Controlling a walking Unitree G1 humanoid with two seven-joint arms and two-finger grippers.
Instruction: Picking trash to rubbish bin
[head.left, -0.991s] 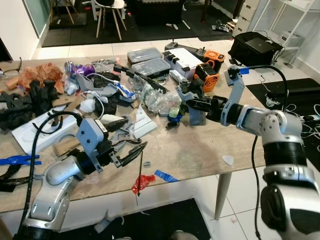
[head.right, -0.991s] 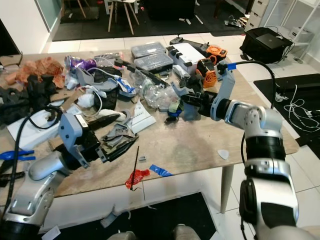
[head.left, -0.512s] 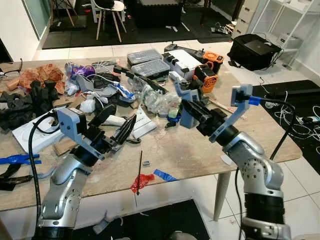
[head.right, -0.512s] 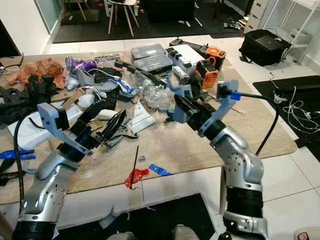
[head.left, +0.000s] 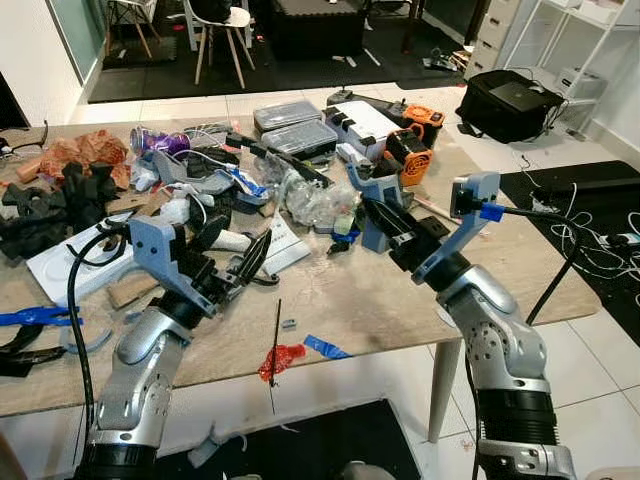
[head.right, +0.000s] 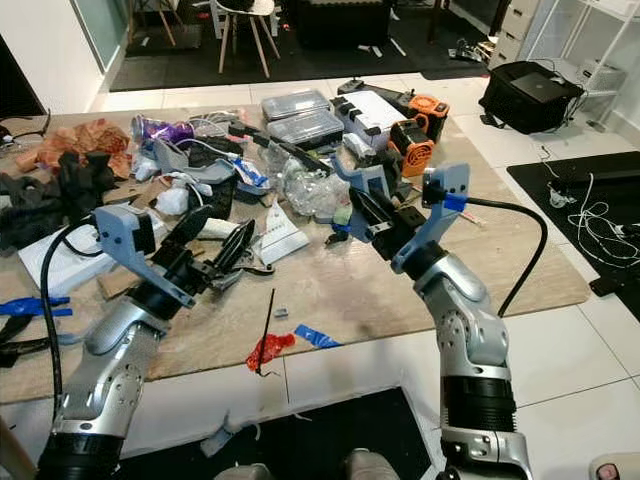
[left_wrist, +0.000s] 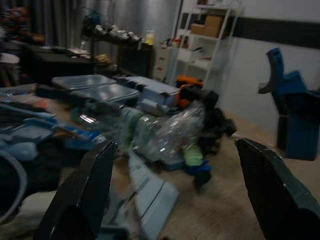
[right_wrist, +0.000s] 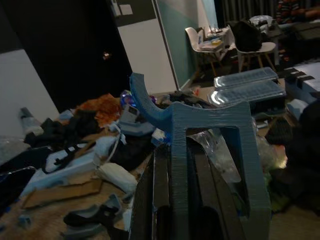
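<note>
A crushed clear plastic bottle (head.left: 315, 200) lies among the clutter in the middle of the wooden table (head.left: 400, 300); it also sits between the wide-spread fingers in the left wrist view (left_wrist: 165, 131). My left gripper (head.left: 232, 255) hovers open above the table, left of the bottle, over a white folded paper (head.left: 283, 245). My right gripper (head.left: 372, 208) is shut on a blue-grey printed bracket (head.left: 378, 190), held just right of the bottle; the bracket (right_wrist: 210, 150) sits between the fingers. A red wrapper (head.left: 283, 360), a blue tape scrap (head.left: 327, 347) and a thin black stick (head.left: 275, 335) lie at the front edge.
Grey tool cases (head.left: 300, 133), an orange-black tool (head.left: 412, 155), cables and black foam pieces (head.left: 60, 200) crowd the table's back and left. A white tray (head.left: 70, 262) lies at the left. A black bag (head.left: 510, 95) and chairs stand on the floor beyond.
My left gripper has moved from the front edge toward the bottle and spread its fingers wider. The right arm has swung back and in, still holding the bracket beside the bottle.
</note>
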